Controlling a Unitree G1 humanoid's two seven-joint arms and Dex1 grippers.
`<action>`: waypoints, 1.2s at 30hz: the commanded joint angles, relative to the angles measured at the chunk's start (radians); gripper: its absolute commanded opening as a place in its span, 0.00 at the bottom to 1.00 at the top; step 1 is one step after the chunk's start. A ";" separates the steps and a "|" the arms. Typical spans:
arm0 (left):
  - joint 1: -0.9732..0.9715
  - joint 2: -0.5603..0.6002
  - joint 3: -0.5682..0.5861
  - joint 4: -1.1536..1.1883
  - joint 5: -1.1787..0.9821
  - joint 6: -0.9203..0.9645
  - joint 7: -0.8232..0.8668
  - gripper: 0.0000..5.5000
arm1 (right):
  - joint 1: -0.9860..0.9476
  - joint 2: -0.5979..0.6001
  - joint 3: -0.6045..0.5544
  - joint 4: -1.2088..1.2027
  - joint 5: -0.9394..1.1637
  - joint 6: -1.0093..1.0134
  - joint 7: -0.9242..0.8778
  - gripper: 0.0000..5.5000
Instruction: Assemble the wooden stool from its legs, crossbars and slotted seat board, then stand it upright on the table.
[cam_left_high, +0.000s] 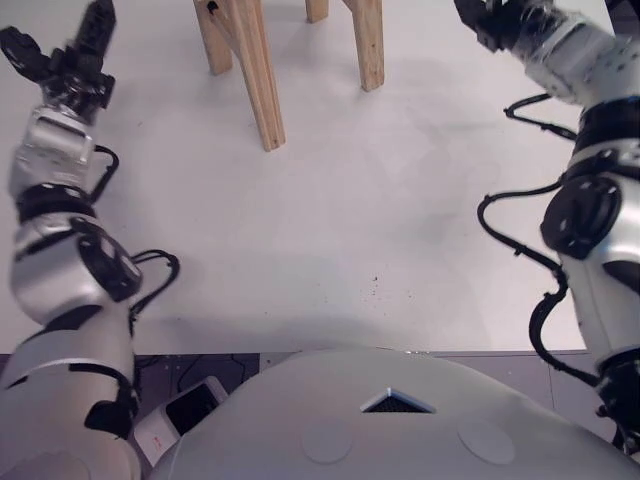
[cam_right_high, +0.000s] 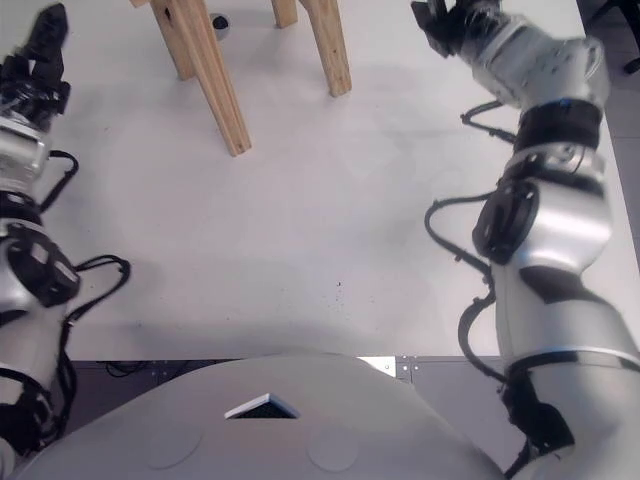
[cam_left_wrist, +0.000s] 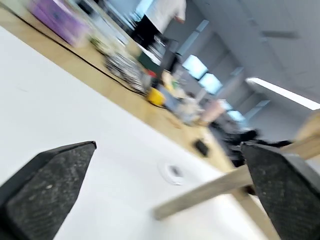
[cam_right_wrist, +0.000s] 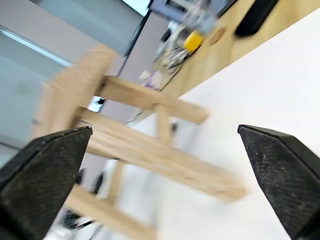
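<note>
Standing on the white table (cam_left_high: 350, 220), one wooden stool (cam_left_high: 258, 80) shows four legs (cam_left_high: 367, 45). Two grippers flank it, left gripper (cam_left_high: 57, 30) and right gripper (cam_right_wrist: 165, 130), fingers apart, empty.

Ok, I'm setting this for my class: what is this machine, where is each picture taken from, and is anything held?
It is a humanoid robot with two arms, each ending in a two-fingered end effector. The two wide pictures look down from cameras in its head; the two close-ups come from cameras on its wrists. On the white table stands a wooden stool, legs down, between the arms. The left end effector and the right end effector are both open and hold nothing.
</note>
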 joint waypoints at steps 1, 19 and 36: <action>0.149 -0.223 -0.056 -0.282 0.138 -0.267 0.183 0.97 | 0.219 0.139 0.015 -0.276 -0.071 -0.257 -0.044 0.98; 0.195 -0.348 -0.106 -0.318 0.300 -0.409 0.346 0.97 | 0.330 0.266 0.117 -0.226 -0.305 -0.775 -0.050 0.98; 0.197 -0.413 -0.164 -0.285 0.385 -0.566 0.355 0.97 | 0.381 0.273 0.309 -0.116 -0.861 -1.230 -0.690 0.98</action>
